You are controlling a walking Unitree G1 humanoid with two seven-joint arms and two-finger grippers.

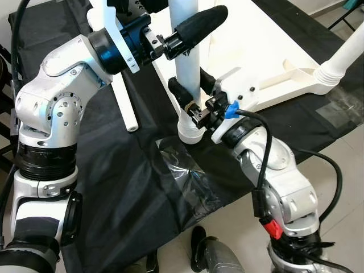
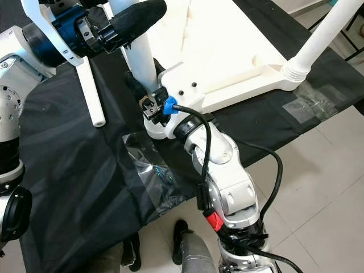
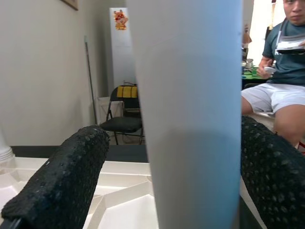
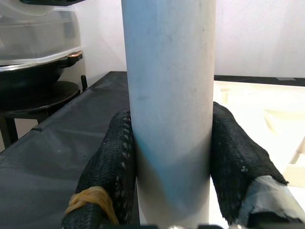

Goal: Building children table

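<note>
Upside-down white children's table top (image 1: 267, 51) lying on a bench draped in black cloth (image 1: 131, 187), with an upright white table leg (image 1: 187, 62) standing at the top's near corner, close to the bench's near edge. Right gripper (image 1: 190, 91) low on that leg, just above its flared base, both black fingers (image 4: 112, 167) pressed against opposite sides of the tube, jaws narrow and clamped on it. Left gripper (image 1: 190, 28) higher up on the same leg, fingers (image 3: 66, 181) straddling it; one finger well apart from the tube in the left wrist view, the other just beside it, so jaws wide rather than gripping. Second leg (image 1: 341, 54) already standing at the top's right corner, ribbed collar at its foot. Loose white leg (image 1: 122, 96) lying flat on the cloth towards the bench's left side, behind the left forearm. Patch of clear tape (image 1: 182, 170) stuck on the cloth near the near edge. Seated person (image 3: 279, 71) in the background of the left wrist view, beside a folding chair (image 3: 121, 119).
</note>
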